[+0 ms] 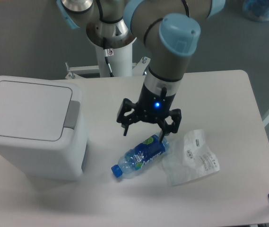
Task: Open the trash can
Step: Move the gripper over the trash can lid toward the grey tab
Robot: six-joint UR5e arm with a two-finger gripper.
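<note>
Fixed camera view, sole view on record. Item one, the trash can [30,130]: we list it as a large boxy bin of white moulded plastic with rounded corners, standing upright at the left edge of the table [229,94], its flat lid [24,109] lying shut and level in its frame. The lid's surface reads smooth and faintly glossy; we judge the body stiff, hollow and light for its bulk, so a hard sideways shove could slide it on the smooth tabletop. Point of contact: the grey push tab [72,115] at the lid's right edge, a small rectangular pad facing the table's middle; we judge a press straight down there the sensible way in, since the lid offers no handle or lip that we can see. Item two, the gripper [148,124]: black, two-fingered, hanging over the table's middle with its jaws spread and nothing between them, well apart from the bin. Item three, a clear plastic bottle [141,155] with blue label and blue cap, lying on its side toward the near edge, just below the gripper. Item four, a crumpled transparent plastic bag [191,163] with printed white labels, limp and flat, just beside the bottle on its right.
</note>
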